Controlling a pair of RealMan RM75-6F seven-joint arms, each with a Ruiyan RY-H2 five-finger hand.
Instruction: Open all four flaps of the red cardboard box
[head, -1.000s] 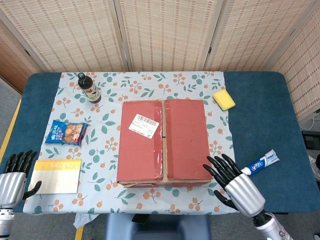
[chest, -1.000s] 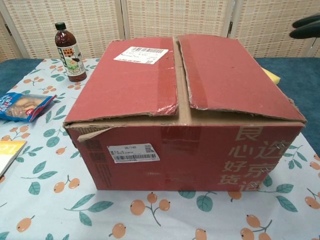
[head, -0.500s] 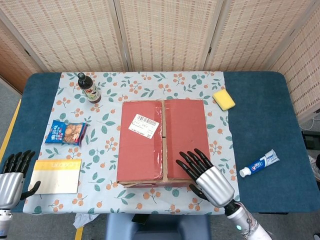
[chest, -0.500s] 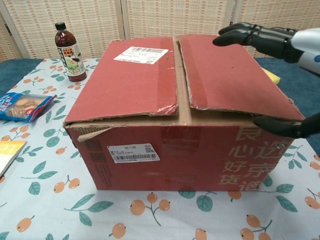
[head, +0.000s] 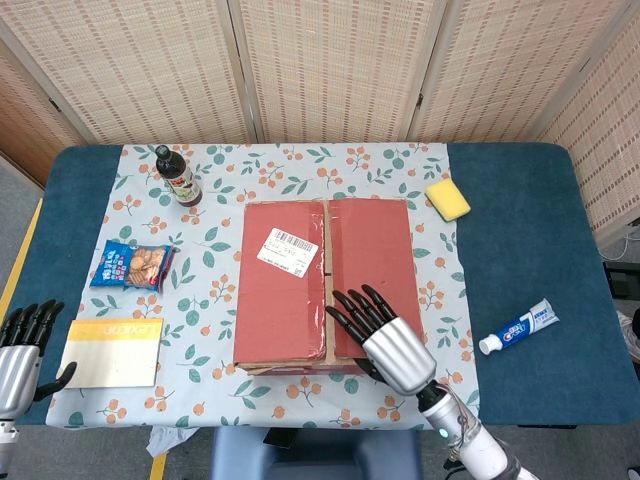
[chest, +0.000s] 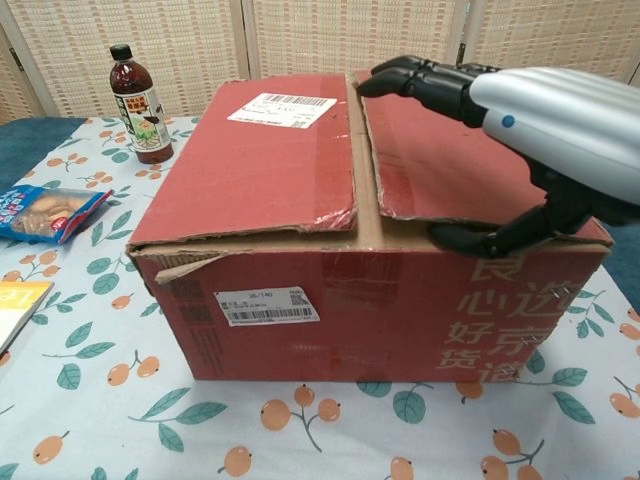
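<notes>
My right hand (head: 385, 345) hovers over the near right part of the red cardboard box (chest: 300, 180), its dark fingers (chest: 420, 80) spread and stretched forward above the right-hand flap (chest: 450, 150), holding nothing; the thumb hangs by the box's near top edge, and I cannot tell whether it touches. The back of the hand is smooth silver metal. My left hand (head: 22, 345) is raised above the near left edge of the table (head: 520, 250), fingers apart and empty, just beside a flat yellow book (head: 112, 350).

The box sits in the middle of the table on a leaf-and-fruit printed cloth (head: 200, 270). From above it is slightly longer side to side, and the seam (head: 326, 280) between its two top flaps runs the other way, from me toward the screens. Both top flaps lie closed. The left-hand flap (chest: 260, 150) carries a white shipping label (chest: 288, 108); its near edge is torn and ragged, showing brown board, and strips of glossy tape run along the seam. The front wall has a second white label (chest: 267, 306) and pale printed characters.

Right of the box lies a toothpaste tube (head: 517, 327). Left of it is a crinkly blue snack bag (head: 133, 265). Further back stand a dark bottle (head: 178, 177) and a yellow sponge (head: 447, 199), with woven screens (head: 330, 65) behind.
</notes>
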